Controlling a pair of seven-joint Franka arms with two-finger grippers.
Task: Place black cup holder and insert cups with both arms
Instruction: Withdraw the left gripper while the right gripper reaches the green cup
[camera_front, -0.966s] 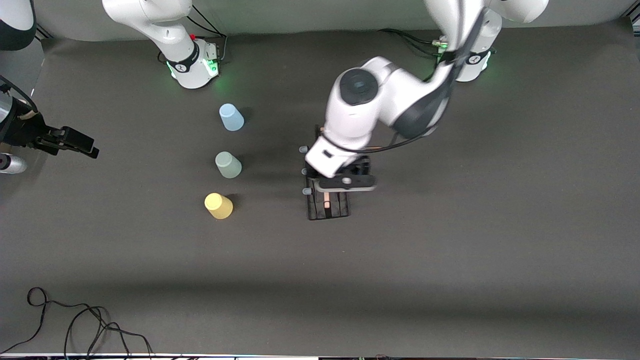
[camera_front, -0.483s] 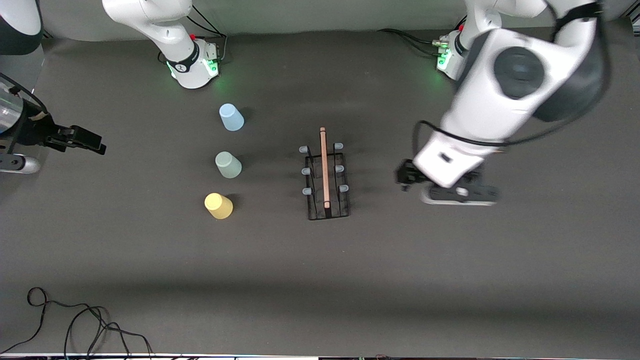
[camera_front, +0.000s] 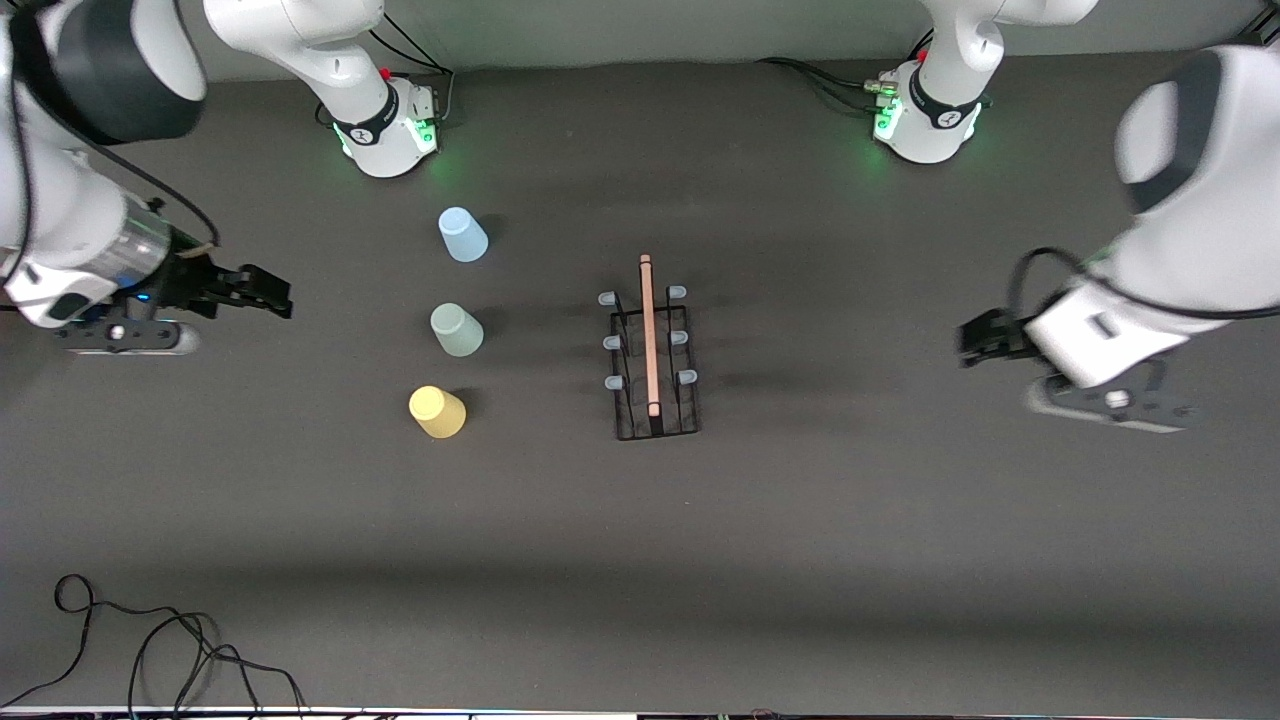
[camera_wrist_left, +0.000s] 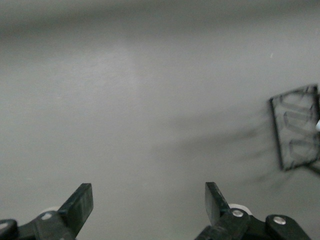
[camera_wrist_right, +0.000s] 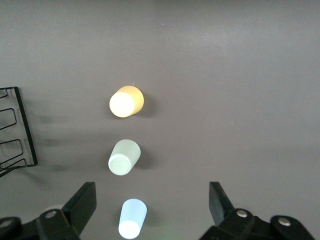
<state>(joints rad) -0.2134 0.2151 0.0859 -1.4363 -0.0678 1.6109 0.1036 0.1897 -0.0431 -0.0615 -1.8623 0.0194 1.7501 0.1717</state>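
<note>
The black cup holder (camera_front: 651, 350) stands mid-frame on the worktop (camera_front: 800, 560), nothing on its pegs. In a column just beside it: blue cup (camera_front: 462, 234), green cup (camera_front: 456, 329), yellow cup (camera_front: 437, 411), all upside down. Left claw (camera_front: 975, 340), right edge, fingers apart, empty. Right claw (camera_front: 262, 292), left edge, also spread, empty.

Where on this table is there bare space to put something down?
Bare mat lies between the black cup holder and the open left gripper, and all along the front camera's edge except at the left, where black cables lie. The blue cup, green cup and yellow cup stand closely in a row.
</note>
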